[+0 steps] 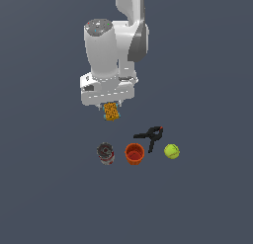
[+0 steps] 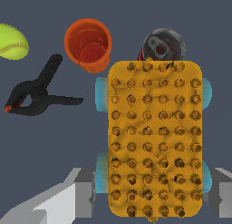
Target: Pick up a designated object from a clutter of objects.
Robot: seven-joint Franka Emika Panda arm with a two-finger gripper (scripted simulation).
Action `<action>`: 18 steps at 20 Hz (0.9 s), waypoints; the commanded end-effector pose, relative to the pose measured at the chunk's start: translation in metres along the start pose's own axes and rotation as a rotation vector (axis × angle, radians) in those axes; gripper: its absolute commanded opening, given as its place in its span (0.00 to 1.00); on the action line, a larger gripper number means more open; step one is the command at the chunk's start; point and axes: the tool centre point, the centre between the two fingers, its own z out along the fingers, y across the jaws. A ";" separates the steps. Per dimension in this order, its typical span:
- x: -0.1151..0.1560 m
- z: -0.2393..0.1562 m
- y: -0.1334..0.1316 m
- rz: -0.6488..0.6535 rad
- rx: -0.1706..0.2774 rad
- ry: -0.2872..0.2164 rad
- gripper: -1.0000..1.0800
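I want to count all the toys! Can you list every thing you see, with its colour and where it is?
gridded block: one, orange-yellow with blue edges, right under the gripper, between its fingers
can: one, grey and red, on the exterior view's left end of the row
cup: one, orange-red, upright, beside the can
clamp: one, black with red tips, just behind the cup and ball
ball: one, yellow-green, on the exterior view's right end
gripper: one, white and grey, around the block
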 end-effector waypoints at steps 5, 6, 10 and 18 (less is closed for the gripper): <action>0.008 -0.062 -0.009 -0.001 0.000 0.000 0.00; 0.009 -0.072 -0.010 -0.001 0.000 0.000 0.00; 0.015 -0.107 -0.015 -0.001 0.000 0.000 0.00; 0.024 -0.155 -0.021 -0.002 0.002 0.000 0.00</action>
